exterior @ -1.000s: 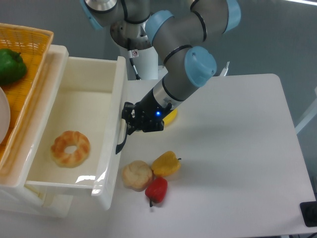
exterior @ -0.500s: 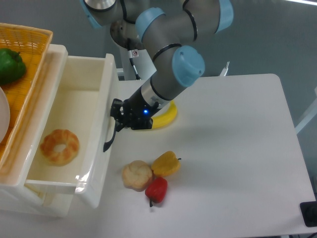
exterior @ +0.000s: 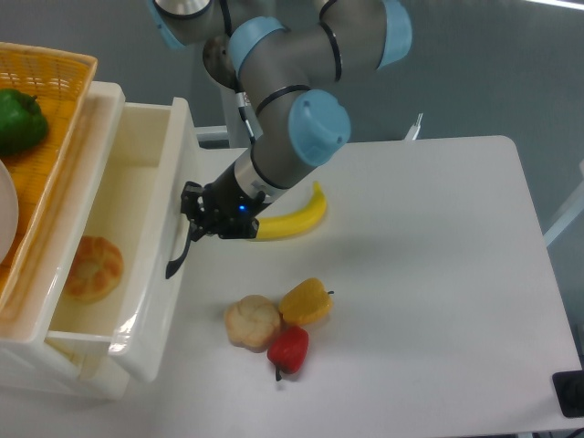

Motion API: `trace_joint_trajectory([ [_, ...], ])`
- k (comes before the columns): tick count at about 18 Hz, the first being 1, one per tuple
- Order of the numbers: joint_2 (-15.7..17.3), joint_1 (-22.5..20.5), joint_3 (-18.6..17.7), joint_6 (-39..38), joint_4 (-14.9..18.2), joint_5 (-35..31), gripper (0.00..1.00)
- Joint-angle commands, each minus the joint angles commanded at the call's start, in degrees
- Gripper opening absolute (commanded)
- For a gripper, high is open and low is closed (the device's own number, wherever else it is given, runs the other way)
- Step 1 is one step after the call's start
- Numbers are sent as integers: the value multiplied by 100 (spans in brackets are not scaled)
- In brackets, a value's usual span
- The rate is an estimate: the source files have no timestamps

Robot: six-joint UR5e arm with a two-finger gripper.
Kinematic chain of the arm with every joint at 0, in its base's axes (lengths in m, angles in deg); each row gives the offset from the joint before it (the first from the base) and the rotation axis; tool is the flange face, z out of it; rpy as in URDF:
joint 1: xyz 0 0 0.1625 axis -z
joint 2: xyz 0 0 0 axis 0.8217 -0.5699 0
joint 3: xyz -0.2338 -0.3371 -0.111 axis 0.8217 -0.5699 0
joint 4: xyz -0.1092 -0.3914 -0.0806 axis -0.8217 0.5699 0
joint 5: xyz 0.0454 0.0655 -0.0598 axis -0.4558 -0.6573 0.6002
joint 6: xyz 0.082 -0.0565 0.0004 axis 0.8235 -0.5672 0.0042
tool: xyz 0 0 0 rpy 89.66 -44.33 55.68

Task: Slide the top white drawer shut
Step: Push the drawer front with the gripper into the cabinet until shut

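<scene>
The top white drawer [exterior: 172,164] stands partly pulled out at the left, its glossy front panel facing right. A black curved handle [exterior: 177,259] hangs on that front. My gripper [exterior: 189,213] presses against the panel at the handle's upper end. Its dark fingers blend with the handle, so their state is unclear. Inside the drawer lies a glazed doughnut [exterior: 91,268], partly hidden under the cabinet's top edge.
An orange wicker basket [exterior: 64,73] with a green pepper [exterior: 20,119] sits on top of the cabinet. On the table lie a banana [exterior: 294,217], a yellow pepper [exterior: 307,302], a red pepper [exterior: 289,349] and a bread roll [exterior: 253,321].
The arm has moved left, and the drawer has slid left into the cabinet with it. The doughnut moved left too and the banana is now uncovered.
</scene>
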Motion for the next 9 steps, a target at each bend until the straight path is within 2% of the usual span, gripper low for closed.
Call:
trace_joint_trajectory([
  [9, -44, 370, 35, -229, -9, 9, 3],
])
